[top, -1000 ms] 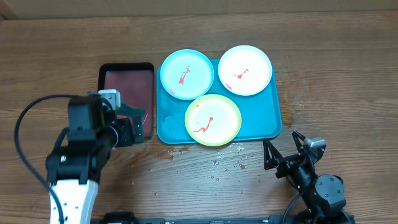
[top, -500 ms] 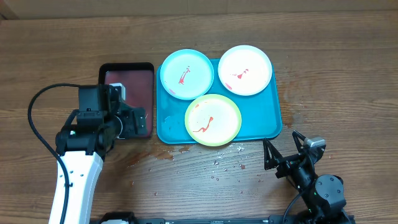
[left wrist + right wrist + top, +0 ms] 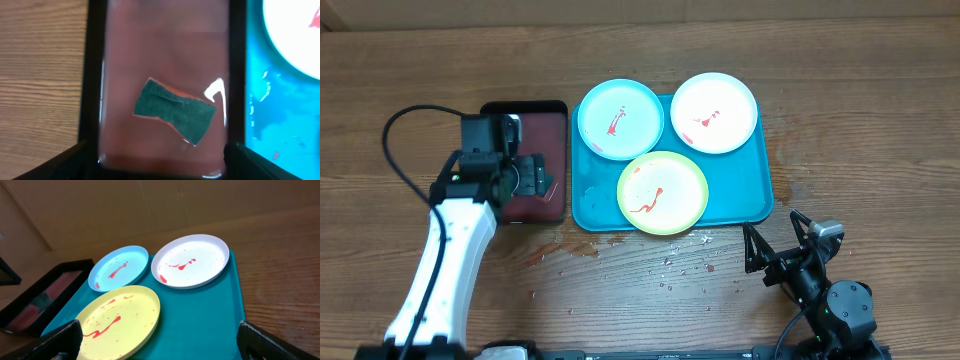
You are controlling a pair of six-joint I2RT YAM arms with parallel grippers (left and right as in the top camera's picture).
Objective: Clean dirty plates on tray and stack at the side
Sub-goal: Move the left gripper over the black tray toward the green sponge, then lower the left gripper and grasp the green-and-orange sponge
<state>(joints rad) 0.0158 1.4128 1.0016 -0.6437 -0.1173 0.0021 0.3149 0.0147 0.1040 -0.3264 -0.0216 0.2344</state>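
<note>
Three dirty plates with red smears lie on the turquoise tray (image 3: pixel 745 200): light blue (image 3: pixel 620 119) at the back left, white (image 3: pixel 714 112) at the back right, lime green (image 3: pixel 662 193) in front. They also show in the right wrist view: light blue (image 3: pixel 120 267), white (image 3: pixel 191 260), green (image 3: pixel 117 321), tray (image 3: pixel 200 325). My left gripper (image 3: pixel 542 183) is open and empty above the black tray (image 3: pixel 525 108), over a dark green sponge (image 3: pixel 174 111) lying in reddish liquid. My right gripper (image 3: pixel 778 240) is open and empty, in front of the tray's right corner.
The black tray (image 3: pixel 92 75) of reddish liquid stands left of the turquoise tray (image 3: pixel 270 125), nearly touching it. Water drops and small red spots lie on the wood (image 3: pixel 670 265) in front of the tray.
My left arm has moved away from me, bringing its gripper over the black tray. The right arm and the plates have not moved.
</note>
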